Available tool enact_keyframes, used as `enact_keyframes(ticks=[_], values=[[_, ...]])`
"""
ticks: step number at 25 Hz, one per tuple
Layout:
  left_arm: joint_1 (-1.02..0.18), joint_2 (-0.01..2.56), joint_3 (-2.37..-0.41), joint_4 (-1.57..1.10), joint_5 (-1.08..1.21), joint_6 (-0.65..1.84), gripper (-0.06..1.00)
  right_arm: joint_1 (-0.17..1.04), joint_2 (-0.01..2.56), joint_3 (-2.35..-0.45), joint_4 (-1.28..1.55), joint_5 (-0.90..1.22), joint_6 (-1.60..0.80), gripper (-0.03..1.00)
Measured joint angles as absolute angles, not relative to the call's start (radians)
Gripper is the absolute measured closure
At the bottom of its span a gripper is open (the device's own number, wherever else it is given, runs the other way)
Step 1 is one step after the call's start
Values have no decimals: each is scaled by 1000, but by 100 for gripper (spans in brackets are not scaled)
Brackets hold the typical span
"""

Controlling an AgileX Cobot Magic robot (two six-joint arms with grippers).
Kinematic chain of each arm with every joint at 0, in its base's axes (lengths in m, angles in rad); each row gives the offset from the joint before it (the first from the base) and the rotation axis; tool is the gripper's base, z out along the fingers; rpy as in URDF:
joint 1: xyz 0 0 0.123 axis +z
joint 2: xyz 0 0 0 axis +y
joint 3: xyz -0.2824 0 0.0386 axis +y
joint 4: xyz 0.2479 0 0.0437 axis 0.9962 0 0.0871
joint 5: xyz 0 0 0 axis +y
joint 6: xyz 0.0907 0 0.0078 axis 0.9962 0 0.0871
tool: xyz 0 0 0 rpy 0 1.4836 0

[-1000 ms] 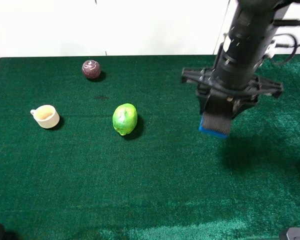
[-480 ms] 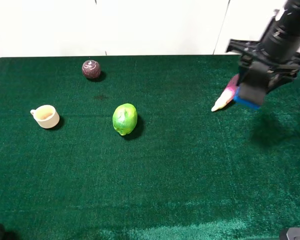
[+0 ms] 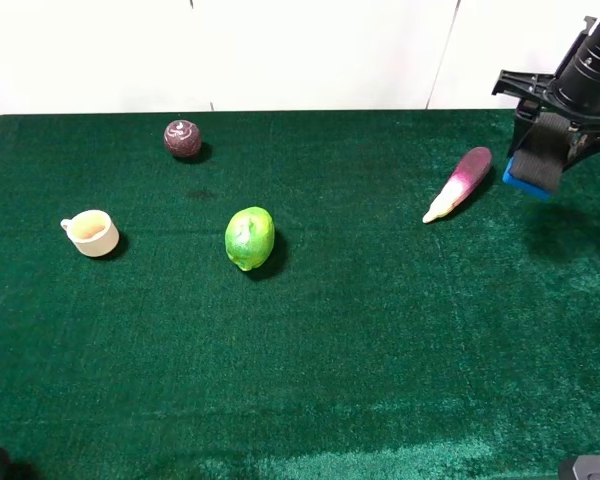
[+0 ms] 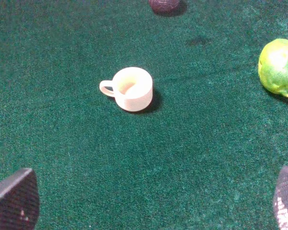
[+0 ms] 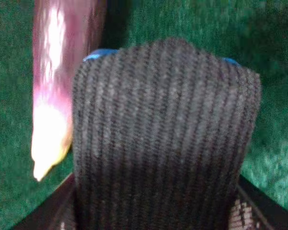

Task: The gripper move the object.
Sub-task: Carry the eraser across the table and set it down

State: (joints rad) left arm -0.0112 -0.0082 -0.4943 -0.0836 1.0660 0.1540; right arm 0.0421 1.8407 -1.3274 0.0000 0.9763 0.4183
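Note:
My right gripper is at the far right of the table, above the cloth, shut on the eraser block, a dark grey felt block with a thin blue base. In the right wrist view the block fills the frame, with blue showing at its far edge. The purple-white eggplant lies just left of the held block and shows in the right wrist view beside it. My left gripper is open, its fingertips wide apart above bare cloth near the cup.
A cream cup stands at the left, also in the left wrist view. A green lime lies mid-table. A dark red ball sits at the back left. The green cloth covers the table.
My right gripper has carried the eraser block from mid-right of the table to the far right and back, uncovering the eggplant. The left arm has not moved.

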Motion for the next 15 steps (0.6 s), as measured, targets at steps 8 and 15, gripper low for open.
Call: enact_keyframes(ticks=[8,15], values=[[-11,-8,-494,-84,1066,154,-5,17,1962,-1395,-16,920,386,55],[-11,-8,-494,-84,1066,154,-5,17,2033,-1395,-66,860,386,55]])
